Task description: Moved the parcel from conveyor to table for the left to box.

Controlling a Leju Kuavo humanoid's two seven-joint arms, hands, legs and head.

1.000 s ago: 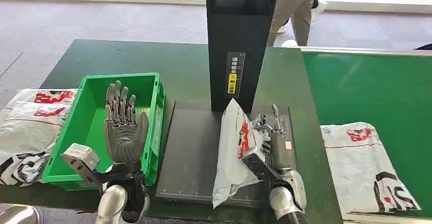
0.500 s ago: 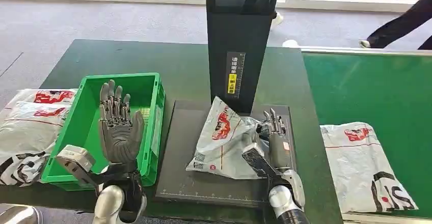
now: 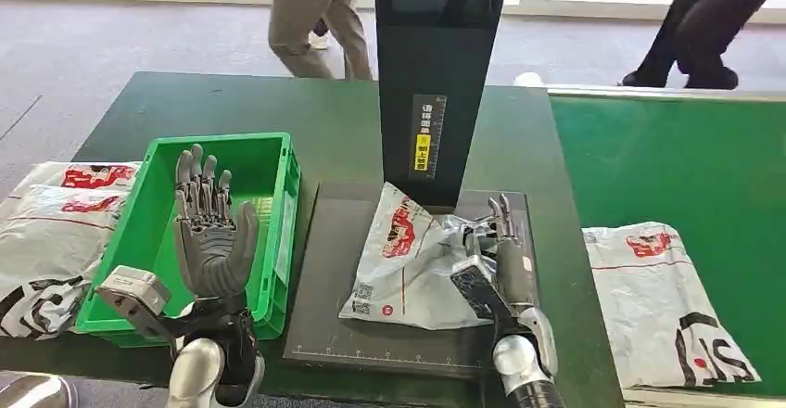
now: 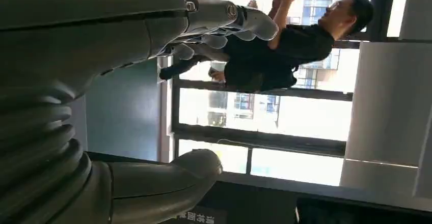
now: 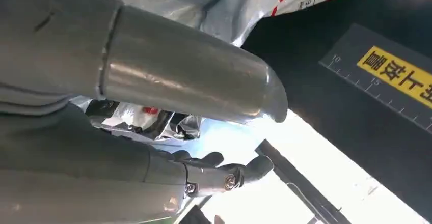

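Head view, going from left edge to right: lying at the table's (image 3: 334,116) left edge, partly hanging past it, a heap of white mailer bags (image 3: 51,232) printed in red and black; sitting just beside them, near the front-left corner, a green crate (image 3: 269,162); hovering upright over the crate's front part, the left hand (image 3: 213,236), palm showing, fingers spread apart and holding nothing. Left wrist view: showing that same hand's (image 4: 102,107) grey ribbed cover and thick thumb, with a person in a dark top standing before bright windows beyond. Resting at the table's middle, reaching its front edge, a dark flat platform (image 3: 348,287) with a ruled front edge; rising from its rear edge, a tall black column (image 3: 436,74) carrying a yellow label. Lying crumpled across the platform's middle, the parcel (image 3: 408,260), a white bag with red print. Touching the parcel's right edge, the right hand (image 3: 496,246), fingers pointing toward the column, straight and apart, gripping nothing. Right wrist view: thumb (image 5: 193,79) lying straight across crinkled parcel film (image 5: 234,10). Lying at the right, on the green conveyor (image 3: 667,158), another white bag (image 3: 667,301). Walking past the table's far edge, two people's legs.
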